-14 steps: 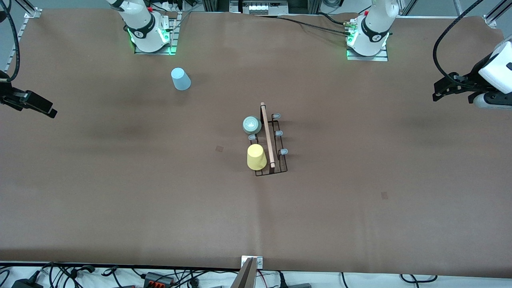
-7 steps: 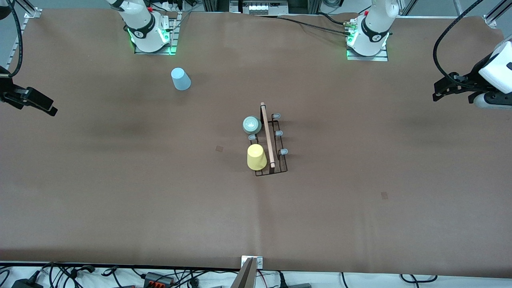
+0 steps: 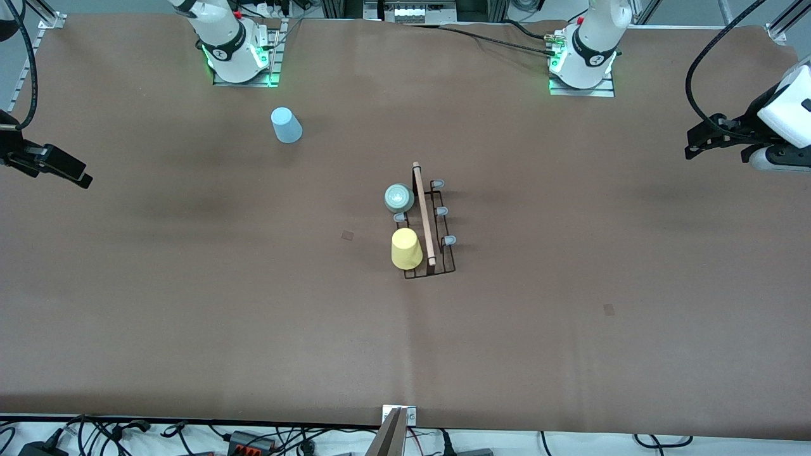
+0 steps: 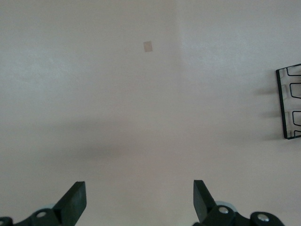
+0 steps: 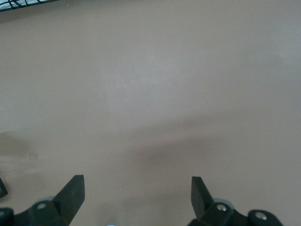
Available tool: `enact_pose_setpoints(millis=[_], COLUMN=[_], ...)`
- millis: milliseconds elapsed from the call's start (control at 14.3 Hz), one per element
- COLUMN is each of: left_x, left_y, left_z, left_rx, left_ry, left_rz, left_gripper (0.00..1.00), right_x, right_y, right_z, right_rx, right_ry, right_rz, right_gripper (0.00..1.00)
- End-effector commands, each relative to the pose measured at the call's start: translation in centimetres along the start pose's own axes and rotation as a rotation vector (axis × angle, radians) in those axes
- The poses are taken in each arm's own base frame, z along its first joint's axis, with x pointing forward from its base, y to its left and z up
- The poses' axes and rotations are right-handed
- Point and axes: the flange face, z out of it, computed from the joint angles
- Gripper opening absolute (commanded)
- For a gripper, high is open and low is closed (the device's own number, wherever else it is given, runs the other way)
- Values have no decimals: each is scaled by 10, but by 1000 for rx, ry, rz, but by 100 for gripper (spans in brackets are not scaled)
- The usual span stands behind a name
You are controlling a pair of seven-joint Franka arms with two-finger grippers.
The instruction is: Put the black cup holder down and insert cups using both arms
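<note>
The right gripper (image 3: pixel 60 170) is hovering with fingers spread wide and gripping nothing over the table's (image 3: pixel 190 304) right-arm end. The light blue cup (image 3: pixel 286 125) is standing well apart from it, near the right arm's base. Mid-table, the black cup holder (image 3: pixel 431 221) is carrying the sage green cup (image 3: pixel 399 197) and yellow cup (image 3: pixel 406 248). The left gripper (image 3: pixel 700 142) is hanging wide open and empty over the left-arm end, the holder well apart from it.

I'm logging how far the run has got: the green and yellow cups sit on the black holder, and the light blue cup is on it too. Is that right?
Not quite. The light blue cup is not on the black cup holder; the front view shows it standing on the table near the right arm's base. The green cup and yellow cup are on the holder, as you said.
</note>
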Motion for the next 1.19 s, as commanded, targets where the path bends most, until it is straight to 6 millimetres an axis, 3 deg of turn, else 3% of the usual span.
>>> enact_pose_setpoints(millis=[0,140,1121], left_x=[1,2,2], left_y=[-1,2,2], left_z=[-7,-8,-8], left_rx=[-9,-9,-9], left_ry=[-4,-3,-3], left_rz=[-8,-4,-4], left_gripper=[100,100,100], right_x=[-9,-12,-7], right_y=[-9,-14,-9], right_z=[-5,-6,-6], right_rx=[7,3,-1], right_ry=[-42,-47,-38], right_rz=[-81,-220,-178], right_gripper=[100,100,100])
